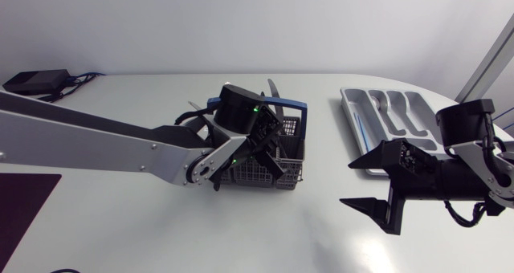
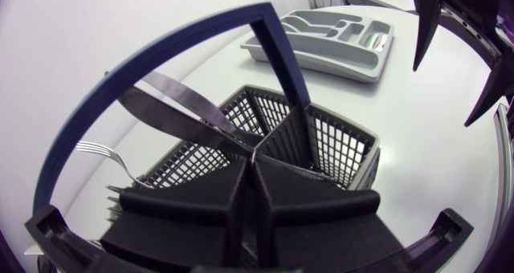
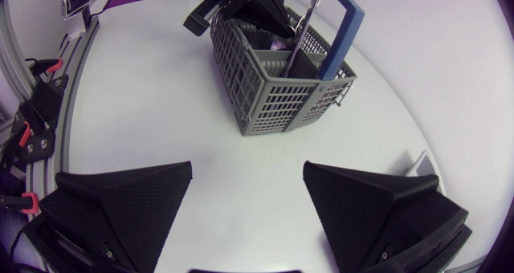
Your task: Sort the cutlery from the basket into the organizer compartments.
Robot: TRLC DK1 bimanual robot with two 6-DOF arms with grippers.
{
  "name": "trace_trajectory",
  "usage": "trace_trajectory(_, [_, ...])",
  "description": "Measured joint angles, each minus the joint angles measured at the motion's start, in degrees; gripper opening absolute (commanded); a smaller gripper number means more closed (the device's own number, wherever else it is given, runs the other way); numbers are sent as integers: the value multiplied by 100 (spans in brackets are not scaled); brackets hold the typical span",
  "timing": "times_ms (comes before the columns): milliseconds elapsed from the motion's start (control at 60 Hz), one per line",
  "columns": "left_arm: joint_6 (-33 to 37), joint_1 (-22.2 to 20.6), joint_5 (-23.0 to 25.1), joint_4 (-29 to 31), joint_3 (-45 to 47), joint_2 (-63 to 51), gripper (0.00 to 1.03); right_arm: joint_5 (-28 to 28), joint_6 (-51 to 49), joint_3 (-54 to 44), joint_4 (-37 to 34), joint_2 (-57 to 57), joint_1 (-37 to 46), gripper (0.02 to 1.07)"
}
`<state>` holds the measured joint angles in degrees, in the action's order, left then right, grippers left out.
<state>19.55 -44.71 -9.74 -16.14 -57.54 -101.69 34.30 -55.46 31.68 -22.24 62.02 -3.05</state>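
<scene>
Cutlery (image 2: 183, 116), knives and a fork (image 2: 100, 151), stands leaning in the basket (image 1: 265, 175) at the middle of the head view, with the organizer (image 1: 353, 116) at the upper right. The steel looks light, stiff and slippery, so it is probably best pinched across the flat faces and drawn up clear of the blue handle (image 2: 277, 52). The left claw (image 2: 253, 165) is pressed together at the knives' foot, though whether it pinches one is unclear, and the right claw (image 1: 347, 185) is spread and empty above the table (image 1: 120, 233).
</scene>
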Motion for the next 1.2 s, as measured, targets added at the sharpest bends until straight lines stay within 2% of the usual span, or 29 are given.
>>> trace_trajectory(383, [-68,-37,0,-181,691,1276,4,46,632,-28,170,-662,-435,102])
trace_trajectory(683, [-876,-48,0,4,721,2308,4,37,1829,-17,673,-1231,-1104,102])
trace_trajectory(783, [-1220,-48,4,195,636,2332,4,-356,2282,50,901,-1241,-1626,101])
trace_trajectory(933, [-1641,-79,4,328,535,2332,4,-1104,2896,286,1397,-1010,-2463,94])
trace_trajectory(1067, [-1976,-111,26,520,369,2332,4,-1473,3373,715,1665,-444,-2686,91])
trace_trajectory(1200, [-2140,-111,24,632,326,2334,4,-1644,3650,992,1867,-68,-2719,78])
